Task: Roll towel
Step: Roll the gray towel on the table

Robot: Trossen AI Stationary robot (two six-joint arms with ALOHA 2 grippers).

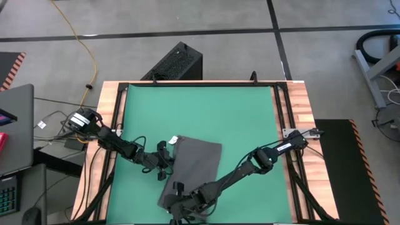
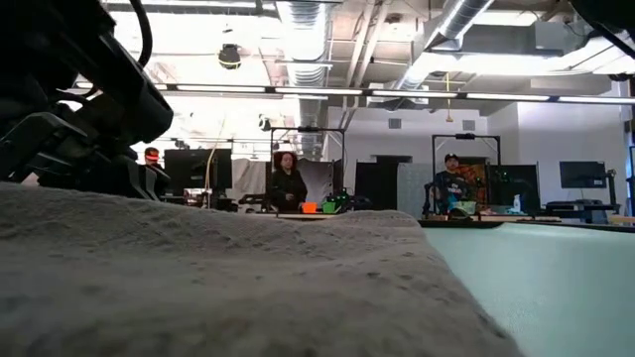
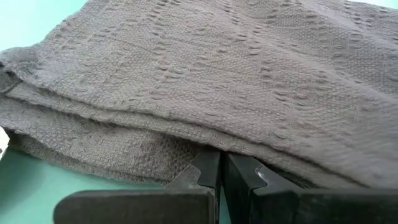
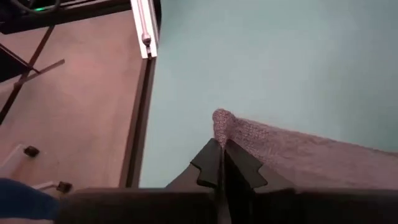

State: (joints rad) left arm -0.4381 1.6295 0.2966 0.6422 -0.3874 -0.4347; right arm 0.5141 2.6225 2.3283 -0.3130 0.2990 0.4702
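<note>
While the dark grey woven towel lies folded on the green mat, the left hand, pressed together, touches its edge; the right hand looks nearly closed at its corner.

— What is carrying everything here?

— A table with a wooden top is showing along both side edges, and a black frame is running around its middle.

— And what is lying on it?

— A green mat is covering nearly the whole top inside that frame, lying flat.

— Anything on the mat?

— The towel, dark grey, is lying on the mat near the table's front edge, a little left of the middle. It is sitting partly folded over itself in layers, and a small white tag is showing at its far left corner.

— Is it reaching the frame?

— No, green mat is showing on both sides of it.
</note>
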